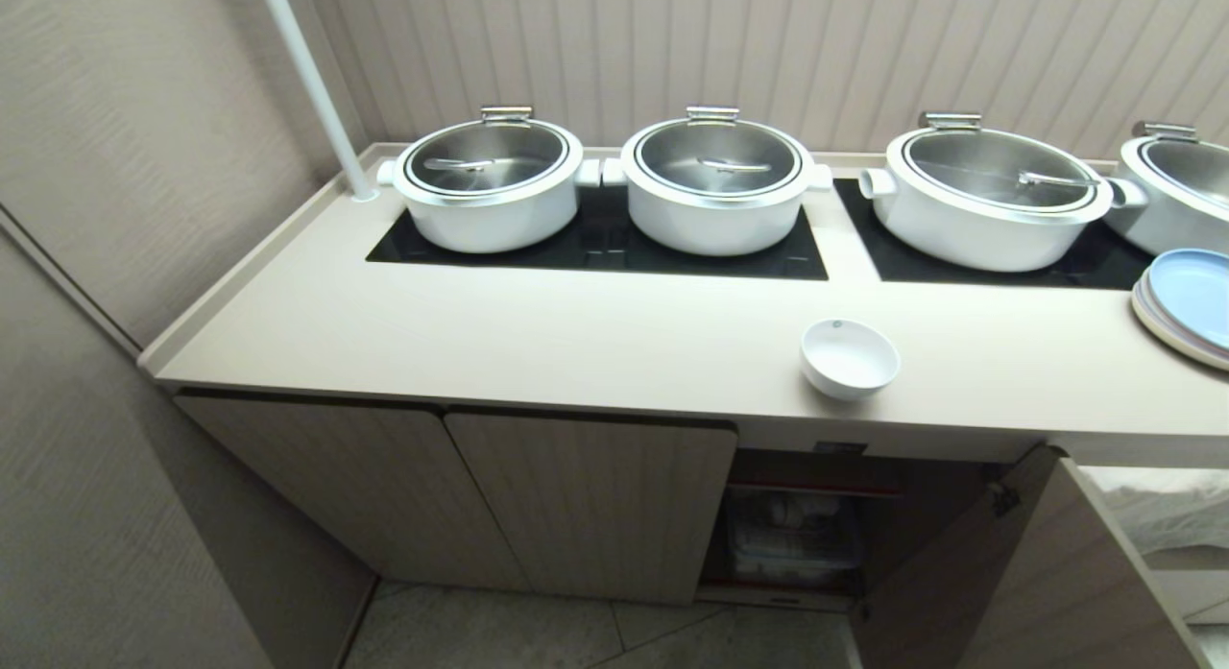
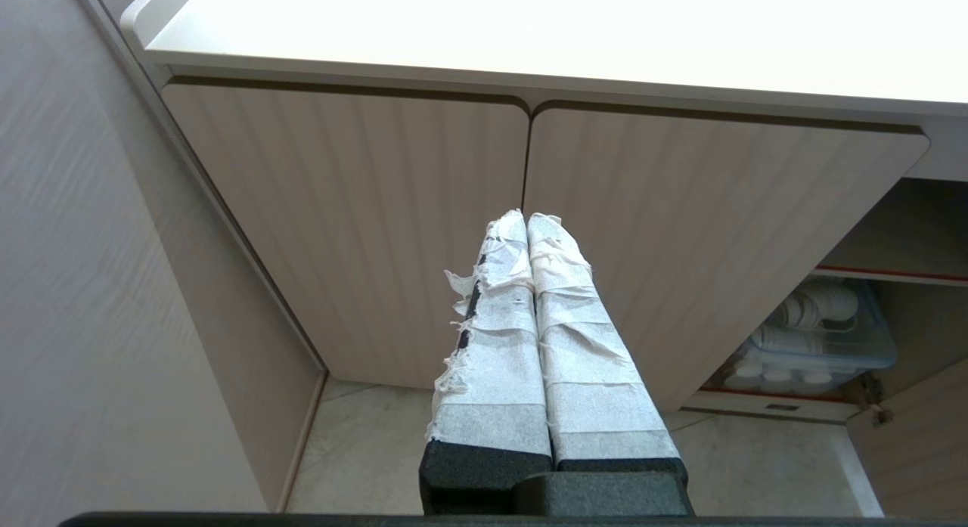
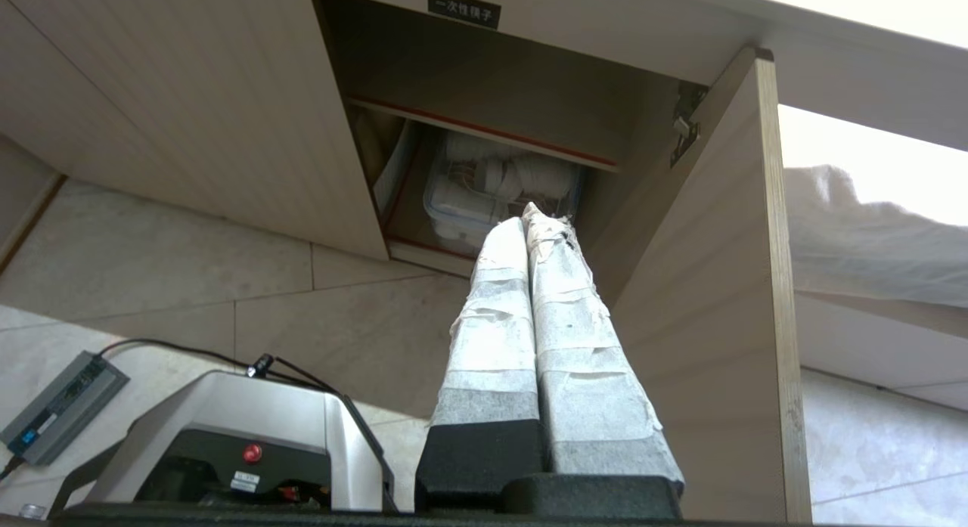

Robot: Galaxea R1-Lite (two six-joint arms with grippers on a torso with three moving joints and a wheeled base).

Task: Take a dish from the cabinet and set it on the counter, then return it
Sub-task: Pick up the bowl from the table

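Small plain white ceramic bowl (image 1: 849, 358): upright and empty on the long cream-beige desk (image 1: 538, 338), near its front edge, above the open compartment. Low beige fluted-door cabinet (image 1: 595, 501): one door swung open; under a red-edged shelf, a clear plastic tub (image 2: 820, 345) holds stacked white dishes. Four large white lidded pots (image 1: 715, 184) on black cooktop panels. Pale blue plate (image 1: 1191, 299) stacked on whitish ones at desk's right. Left pincer (image 2: 527, 218): closed, empty, facing shut doors. Right pincer (image 3: 527, 218): closed, empty, before the open compartment.
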